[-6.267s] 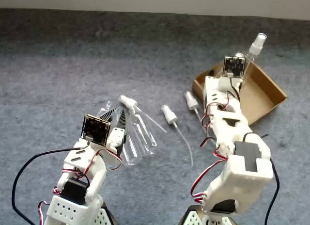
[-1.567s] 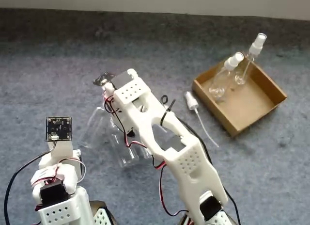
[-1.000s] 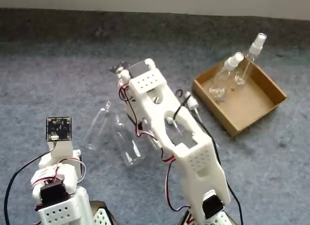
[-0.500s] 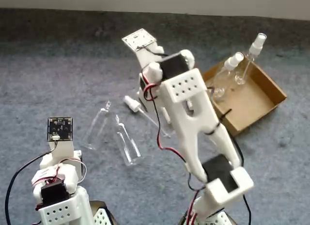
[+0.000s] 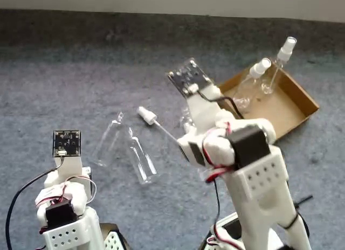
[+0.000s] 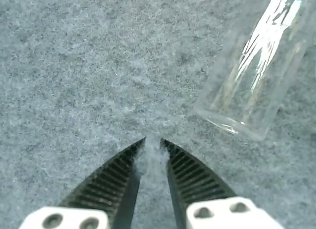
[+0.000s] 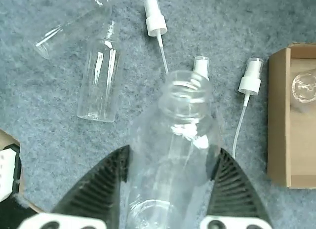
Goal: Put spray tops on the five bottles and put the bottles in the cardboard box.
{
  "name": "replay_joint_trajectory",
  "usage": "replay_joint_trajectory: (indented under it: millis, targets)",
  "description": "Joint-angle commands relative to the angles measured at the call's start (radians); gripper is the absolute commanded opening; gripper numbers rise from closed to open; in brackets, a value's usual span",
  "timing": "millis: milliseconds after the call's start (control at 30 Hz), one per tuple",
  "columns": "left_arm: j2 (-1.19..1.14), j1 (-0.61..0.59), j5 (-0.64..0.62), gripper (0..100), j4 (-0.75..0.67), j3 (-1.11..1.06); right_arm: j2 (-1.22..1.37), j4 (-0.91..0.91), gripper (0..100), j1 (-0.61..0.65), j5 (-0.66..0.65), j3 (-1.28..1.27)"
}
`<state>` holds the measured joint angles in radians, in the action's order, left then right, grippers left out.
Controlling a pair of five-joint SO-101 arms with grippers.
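Bottle awaits its cap: the right gripper (image 7: 174, 155) is clamped around the body of a clear uncapped bottle (image 7: 175, 130), apparently raised off the grey carpet (image 5: 64, 67) near the cardboard box (image 5: 280, 112), in which two capped bottles (image 5: 249, 84) already rest. The held bottle's long axis runs straight out along the jaws, its open mouth pointing away from the wrist. Three loose spray tops (image 7: 155, 21) lie on the carpet beyond that mouth, none of them in the box. The middle spray top (image 7: 200, 63) sits almost in line with the neck, and another (image 7: 249, 80) lies just beside the box wall. Where the thin dip tubes can be seen, they trail back toward the gripper, so the tube ends, not the heads, face the bottle. Two empty bottles (image 5: 108, 142) lie flat farther from the box than the tops. On their far side from the box, the left gripper (image 6: 153, 140) hangs low over bare carpet, jaws drawn almost together on nothing, with the base of one empty bottle just beside its tips. With the right arm occupied, fetching a top looks to fall to the left arm. It stands farther from the box than the tops do and would have to reach across the empty bottles toward the box.
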<state>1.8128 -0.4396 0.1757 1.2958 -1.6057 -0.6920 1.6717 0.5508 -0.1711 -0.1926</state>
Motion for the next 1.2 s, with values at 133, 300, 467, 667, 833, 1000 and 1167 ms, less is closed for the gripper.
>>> replay_joint_trajectory:
  millis: [133, 300, 467, 667, 833, 1000, 1167]
  targets:
    - [0.013, 0.021, 0.008, 1, -0.02, 0.015, -0.372, -0.291, 10.7, -0.015, -0.006, -0.421]
    - [0.013, 0.021, 0.008, 1, -0.02, 0.016, -0.565, -0.573, 10.7, -0.174, -0.006, -0.757]
    - [0.013, 0.021, 0.006, 1, -0.02, 0.016, -0.668, -0.792, 10.7, -0.318, -0.005, -1.013]
    - [0.013, 0.022, 0.005, 1, -0.02, 0.036, -0.685, -0.901, 10.7, -0.318, 0.129, -1.152]
    - [0.013, 0.021, 0.003, 1, -0.012, 0.061, -0.687, -0.99, 10.7, -0.321, 0.149, -1.161]
    - [0.013, 0.021, 0.003, 1, 0.028, 0.071, -0.687, -0.997, 10.7, -0.32, 0.15, -1.184]
    - [0.012, 0.021, 0.009, 1, 0.031, 0.17, -0.687, -1.115, 10.7, -0.318, 0.15, -1.276]
